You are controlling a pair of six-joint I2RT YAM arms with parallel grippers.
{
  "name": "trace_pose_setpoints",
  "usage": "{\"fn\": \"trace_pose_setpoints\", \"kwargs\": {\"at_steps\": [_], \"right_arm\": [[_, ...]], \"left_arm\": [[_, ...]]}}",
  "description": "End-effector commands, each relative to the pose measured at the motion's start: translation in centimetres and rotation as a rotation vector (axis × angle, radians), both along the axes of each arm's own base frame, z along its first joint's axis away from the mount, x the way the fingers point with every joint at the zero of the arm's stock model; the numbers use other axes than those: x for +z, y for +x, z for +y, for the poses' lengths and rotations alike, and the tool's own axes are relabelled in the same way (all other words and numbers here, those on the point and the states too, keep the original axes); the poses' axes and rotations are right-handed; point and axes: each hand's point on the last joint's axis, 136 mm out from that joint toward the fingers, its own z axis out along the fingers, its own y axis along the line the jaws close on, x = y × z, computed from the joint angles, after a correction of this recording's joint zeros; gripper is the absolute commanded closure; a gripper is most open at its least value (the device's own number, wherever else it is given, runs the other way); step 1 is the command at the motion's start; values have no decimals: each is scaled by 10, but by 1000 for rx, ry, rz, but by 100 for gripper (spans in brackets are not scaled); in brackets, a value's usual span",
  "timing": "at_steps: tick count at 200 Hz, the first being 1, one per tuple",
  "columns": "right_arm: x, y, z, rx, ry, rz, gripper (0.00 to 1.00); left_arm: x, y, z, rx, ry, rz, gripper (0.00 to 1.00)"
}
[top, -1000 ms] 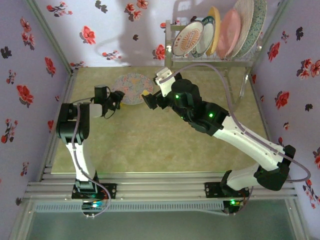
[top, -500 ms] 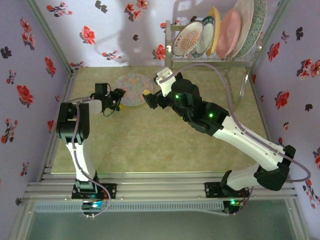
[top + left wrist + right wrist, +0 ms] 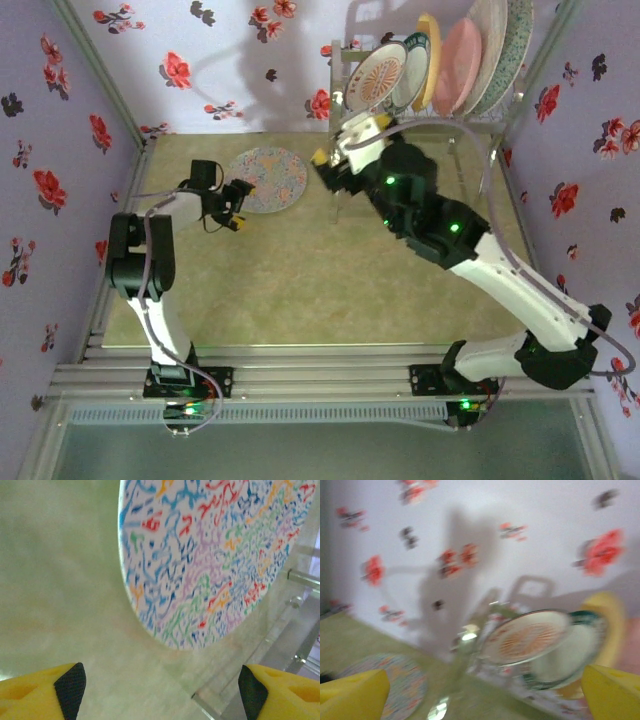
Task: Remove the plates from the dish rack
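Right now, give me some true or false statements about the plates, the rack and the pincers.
1. A patterned plate lies flat on the table. True.
2. The left pincer grips that plate. False: it is open, short of the plate's edge.
3. The rack stands empty. False: several plates stand upright in it.
4. The right pincer is open and holds nothing. True.

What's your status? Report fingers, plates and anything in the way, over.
Left fingers open, just short of the colourful plate lying flat on the table. Right fingers open, facing the rack, plates standing in it. Front plate unblocked.
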Motion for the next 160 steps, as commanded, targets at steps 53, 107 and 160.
{"fn": "trace_pose_setpoints", "kwargs": {"at_steps": [53,107,160], "right_arm": [[78,28,-230,-538,402,-171,1],[70,86,-277,-388,566,-107,5],[48,121,-280,-254,546,-8,9]], "left_arm": [[153,-27,-24,-58,93,-381,15],[280,-46,-74,-208,43,-759,16],[373,-92,-107,-354,13,-1096,15]]}}
